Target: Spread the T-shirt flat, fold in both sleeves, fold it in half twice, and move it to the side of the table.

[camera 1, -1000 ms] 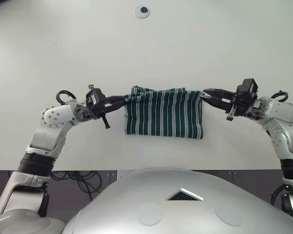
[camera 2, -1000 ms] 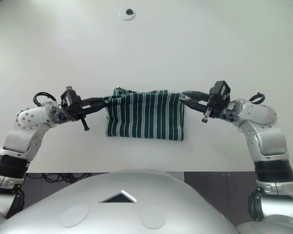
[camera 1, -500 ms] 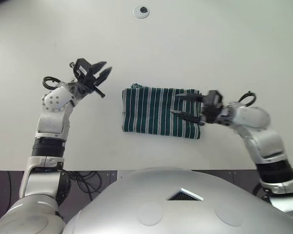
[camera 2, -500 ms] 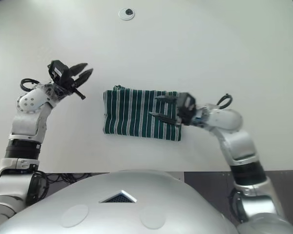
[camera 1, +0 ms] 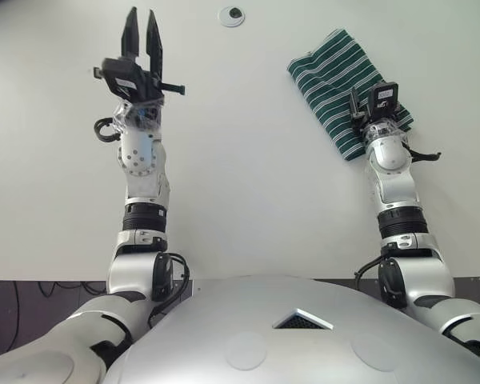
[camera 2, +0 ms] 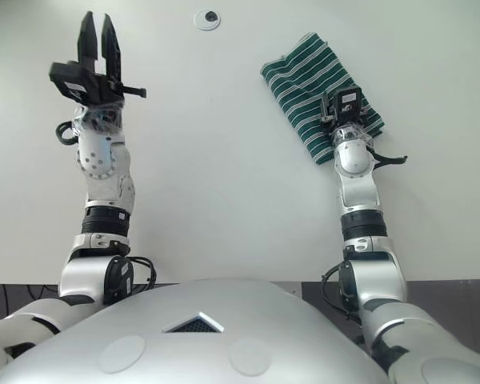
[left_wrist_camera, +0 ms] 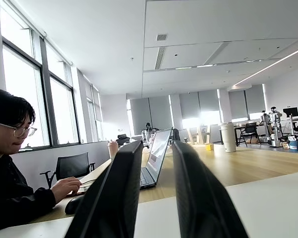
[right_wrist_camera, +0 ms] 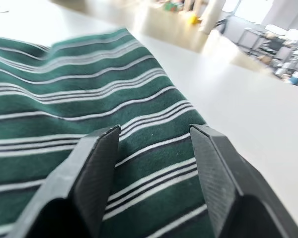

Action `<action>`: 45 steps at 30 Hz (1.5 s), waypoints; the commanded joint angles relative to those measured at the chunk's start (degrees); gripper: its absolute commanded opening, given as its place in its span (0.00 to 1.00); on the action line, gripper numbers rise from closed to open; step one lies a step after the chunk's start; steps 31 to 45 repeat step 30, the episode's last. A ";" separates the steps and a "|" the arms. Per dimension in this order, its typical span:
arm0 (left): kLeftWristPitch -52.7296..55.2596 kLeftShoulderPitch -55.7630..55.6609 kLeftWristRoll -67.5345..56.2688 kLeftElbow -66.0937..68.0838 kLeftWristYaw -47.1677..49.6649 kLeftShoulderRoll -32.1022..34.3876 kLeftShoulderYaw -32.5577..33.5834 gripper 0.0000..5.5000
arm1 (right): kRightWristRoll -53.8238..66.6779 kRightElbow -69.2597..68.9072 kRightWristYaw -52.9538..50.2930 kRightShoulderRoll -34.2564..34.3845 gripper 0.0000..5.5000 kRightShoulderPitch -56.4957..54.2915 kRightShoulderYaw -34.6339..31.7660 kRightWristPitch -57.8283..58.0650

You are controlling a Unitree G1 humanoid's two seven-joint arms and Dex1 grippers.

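- The T-shirt (camera 1: pixel 330 78) is folded into a small green packet with white stripes. It lies on the far right part of the table (camera 1: pixel 248 176), turned at an angle. One corner points to the far side and another to the near right.
- The right gripper (right_wrist_camera: pixel 155 131) is over the near right end of the packet, with its arm stretched straight out from the near edge.
- Its fingers (right_wrist_camera: pixel 92 168) stand wide apart and clamp nothing. The striped cloth shows in the gap between them and runs on under both.
- I cannot tell whether the tips press on the cloth or hang just above it.
- The cloth under the right gripper lies smooth, with no pinch or raised fold between the fingers.
- The left gripper (camera 1: pixel 142 14) is at the far left, well apart from the T-shirt, on an arm stretched toward the far side.
- Its fingers (left_wrist_camera: pixel 114 198) point away from the robot, side by side and almost parallel, parted by a narrow gap.
- The left gripper holds nothing and touches nothing.
- A small round disc (camera 1: pixel 232 17) sits in the table at the far edge, between the left gripper and the T-shirt.
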 commanded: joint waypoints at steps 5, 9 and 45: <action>-5.73 4.04 0.50 1.60 -2.12 0.71 0.50 0.18 | 1.90 -4.78 9.11 5.50 0.46 2.83 3.22 -32.32; -9.81 3.21 1.96 5.19 -0.33 0.98 1.46 0.18 | -1.09 -1.77 10.35 5.27 0.46 2.93 4.29 -40.28; -18.58 -3.23 5.76 15.98 1.93 -0.47 -0.68 0.18 | -4.57 8.35 7.17 4.33 0.46 0.48 2.07 -51.25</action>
